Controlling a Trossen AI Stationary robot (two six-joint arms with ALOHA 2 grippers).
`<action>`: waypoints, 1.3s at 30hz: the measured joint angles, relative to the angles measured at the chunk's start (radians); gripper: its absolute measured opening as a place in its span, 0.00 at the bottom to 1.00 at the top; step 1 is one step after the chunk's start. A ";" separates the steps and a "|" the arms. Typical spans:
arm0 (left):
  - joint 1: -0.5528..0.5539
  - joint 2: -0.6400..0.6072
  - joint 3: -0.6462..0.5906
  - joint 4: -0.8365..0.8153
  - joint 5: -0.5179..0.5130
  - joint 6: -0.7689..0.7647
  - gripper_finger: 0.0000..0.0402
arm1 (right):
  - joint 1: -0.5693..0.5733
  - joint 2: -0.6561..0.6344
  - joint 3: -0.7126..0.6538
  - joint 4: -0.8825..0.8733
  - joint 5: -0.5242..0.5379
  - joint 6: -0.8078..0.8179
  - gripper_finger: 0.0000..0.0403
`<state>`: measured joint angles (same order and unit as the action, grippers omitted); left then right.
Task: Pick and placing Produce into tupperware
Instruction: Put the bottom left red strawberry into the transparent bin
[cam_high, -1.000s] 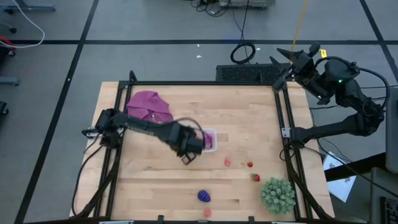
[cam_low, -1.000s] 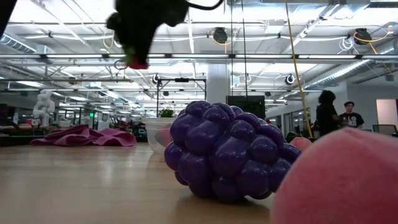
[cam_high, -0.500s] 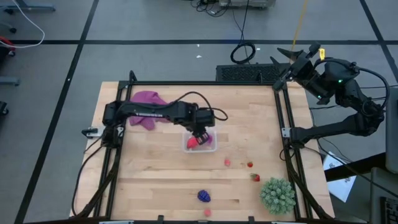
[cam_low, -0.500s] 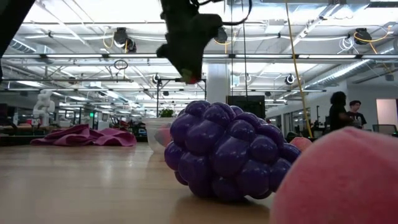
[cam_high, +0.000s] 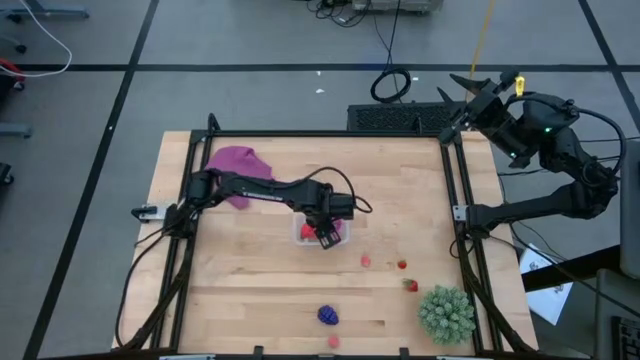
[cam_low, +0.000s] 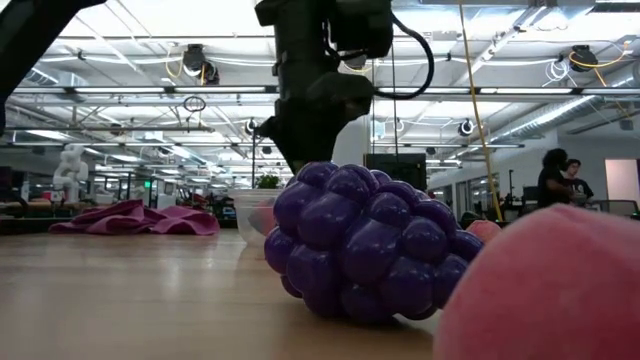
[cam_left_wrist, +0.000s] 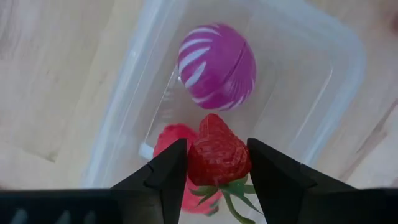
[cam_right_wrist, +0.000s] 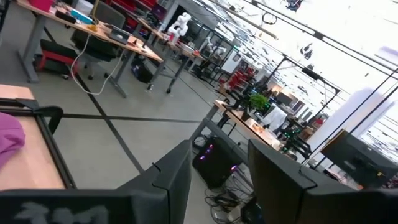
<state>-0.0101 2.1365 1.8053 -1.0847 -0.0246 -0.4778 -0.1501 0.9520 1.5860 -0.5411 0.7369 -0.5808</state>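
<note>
Now the left gripper (cam_left_wrist: 217, 163) pinches a strawberry (cam_left_wrist: 219, 155) over the tupperware (cam_left_wrist: 323, 93)
Its fingers (cam_left_wrist: 166, 171) stand narrowly apart, pressed to the fruit's sides; beyond them, inside the tub, lie a magenta striped ball (cam_left_wrist: 216, 66) and a red fruit (cam_left_wrist: 173, 140). The right gripper (cam_high: 462, 100) waits off the table, its fingers a slight gap apart, holding nothing

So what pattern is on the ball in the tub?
Magenta ball with white stripes, clearest in the left wrist view.

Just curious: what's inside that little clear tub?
In the tupperware: a striped magenta ball and a red fruit, partly hidden behind the strawberry between the left claw's fingers.
</note>
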 joint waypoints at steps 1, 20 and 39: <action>-0.005 0.000 0.000 0.001 0.000 -0.001 0.41 | 0.000 0.000 0.000 0.000 0.000 0.000 0.37; -0.033 0.008 -0.002 0.041 -0.011 0.024 0.40 | 0.000 0.000 0.000 -0.002 0.000 0.019 0.37; -0.029 0.008 -0.002 0.040 -0.011 0.024 0.40 | 0.000 0.000 0.000 -0.002 0.000 0.019 0.37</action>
<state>-0.0395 2.1445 1.8030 -1.0447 -0.0353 -0.4534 -0.1501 0.9524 1.5860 -0.5430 0.7368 -0.5617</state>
